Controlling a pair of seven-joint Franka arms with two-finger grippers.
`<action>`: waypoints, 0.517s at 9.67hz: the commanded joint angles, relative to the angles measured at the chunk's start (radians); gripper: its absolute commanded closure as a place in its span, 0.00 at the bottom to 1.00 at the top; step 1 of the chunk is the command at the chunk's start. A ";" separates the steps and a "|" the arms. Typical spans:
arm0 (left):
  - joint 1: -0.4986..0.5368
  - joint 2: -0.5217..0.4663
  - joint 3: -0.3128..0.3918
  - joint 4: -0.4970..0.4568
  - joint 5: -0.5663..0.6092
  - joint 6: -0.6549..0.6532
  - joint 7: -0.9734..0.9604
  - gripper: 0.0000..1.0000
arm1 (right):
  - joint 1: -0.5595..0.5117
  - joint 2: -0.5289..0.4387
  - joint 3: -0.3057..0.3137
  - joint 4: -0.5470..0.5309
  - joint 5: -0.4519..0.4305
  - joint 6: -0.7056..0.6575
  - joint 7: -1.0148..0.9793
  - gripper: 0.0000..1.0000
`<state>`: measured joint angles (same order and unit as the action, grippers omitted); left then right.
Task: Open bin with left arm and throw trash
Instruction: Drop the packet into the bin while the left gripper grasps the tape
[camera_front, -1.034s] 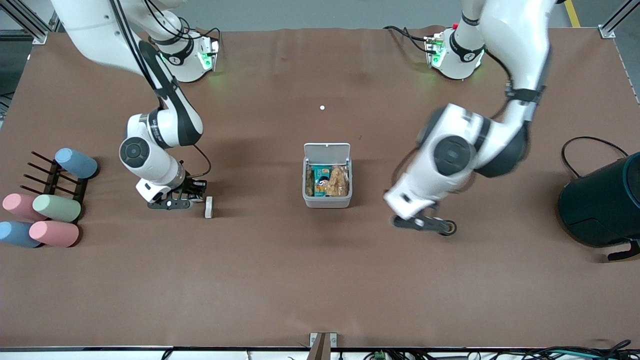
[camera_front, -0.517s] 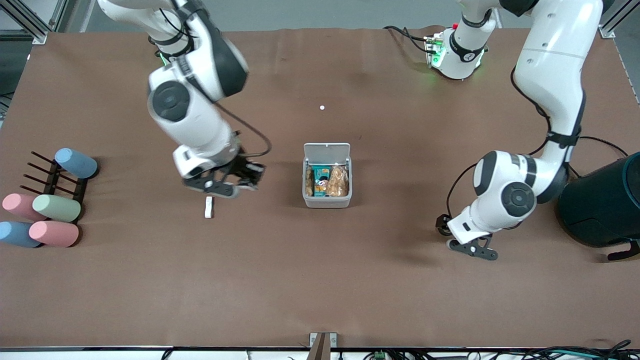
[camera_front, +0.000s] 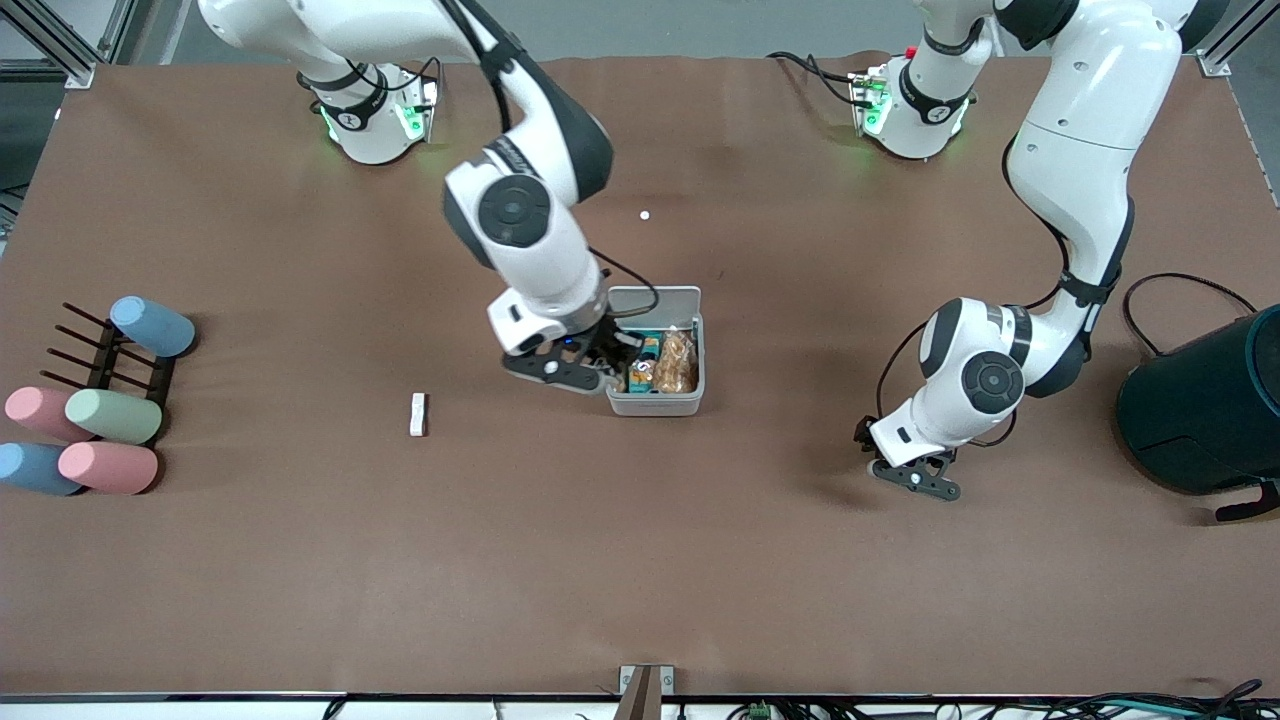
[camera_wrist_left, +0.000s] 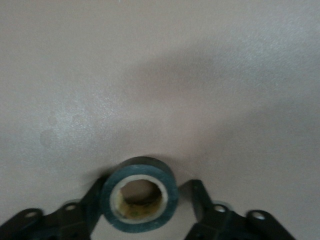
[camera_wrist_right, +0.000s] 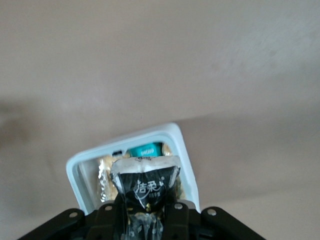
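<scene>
Brown table (camera_front: 640, 560): right gripper (camera_front: 590, 372) holds wrapper (camera_wrist_right: 145, 187) over bin (camera_front: 655, 403).

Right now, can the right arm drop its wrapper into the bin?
Probably yes: the right pincer holds the black wrapper over the bin edge, lid open, nothing blocking. The left pincer is closing on the tape ring well clear.

We identify the setting as a robotics laboratory. Two bench-mounted arms (camera_front: 1060, 200) work over a table (camera_front: 640, 560) covered with brown sheeting, framed by aluminium extrusion posts (camera_front: 50, 40), with loose cabling (camera_front: 1100, 708) along the table edge.
</scene>
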<state>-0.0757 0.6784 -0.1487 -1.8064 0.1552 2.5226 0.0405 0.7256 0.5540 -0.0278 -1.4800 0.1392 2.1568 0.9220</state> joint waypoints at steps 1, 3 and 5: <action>0.020 -0.017 -0.003 -0.025 0.027 0.016 -0.021 1.00 | 0.032 0.033 -0.012 0.029 -0.003 -0.008 0.009 0.85; 0.019 -0.031 -0.011 -0.005 0.023 0.002 -0.019 1.00 | 0.052 0.061 -0.012 0.024 -0.010 -0.012 0.009 0.84; 0.007 -0.074 -0.060 0.077 0.007 -0.153 -0.084 1.00 | 0.063 0.081 -0.012 0.026 -0.027 -0.006 0.012 0.73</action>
<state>-0.0642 0.6528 -0.1700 -1.7740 0.1556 2.4753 0.0141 0.7741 0.6147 -0.0296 -1.4756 0.1316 2.1538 0.9237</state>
